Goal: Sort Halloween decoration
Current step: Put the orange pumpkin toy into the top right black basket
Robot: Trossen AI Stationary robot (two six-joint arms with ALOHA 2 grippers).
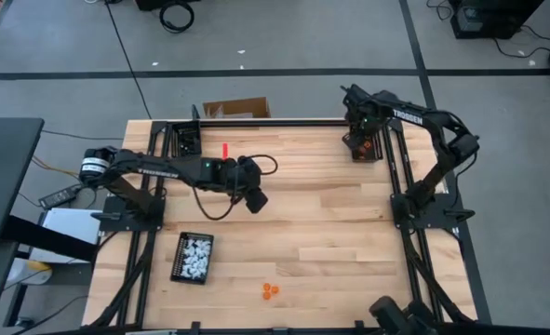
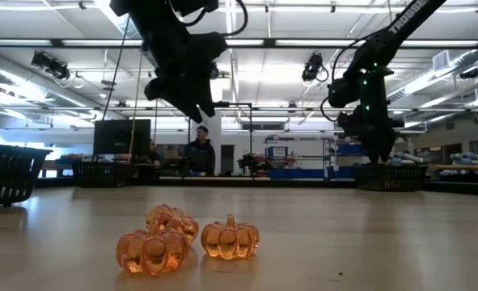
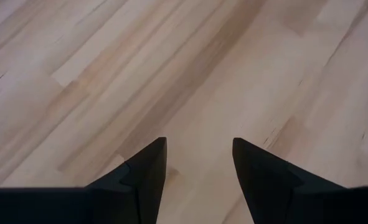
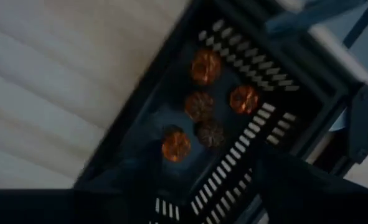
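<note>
Left to right in the high view: white trinkets (image 1: 196, 257) fill the tray (image 1: 180, 261) at lower left. Left gripper (image 1: 255, 199), left of centre, hangs parted and empty over bare table (image 1: 330, 214). Three orange pumpkins (image 1: 270, 291) lie loose at lower centre: judged light, hard, slippery; pinch across the ribbed flanks. Right gripper (image 1: 362, 140), upper right, stands wide and empty above the tray of orange pieces (image 4: 200, 106).

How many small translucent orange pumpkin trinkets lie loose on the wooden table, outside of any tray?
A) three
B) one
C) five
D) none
A: the low view shows three small translucent orange pumpkin trinkets grouped together on the bare wooden table, and the high view shows the same small orange cluster near the table's front edge, apart from the black slotted tray of white pieces.
</note>
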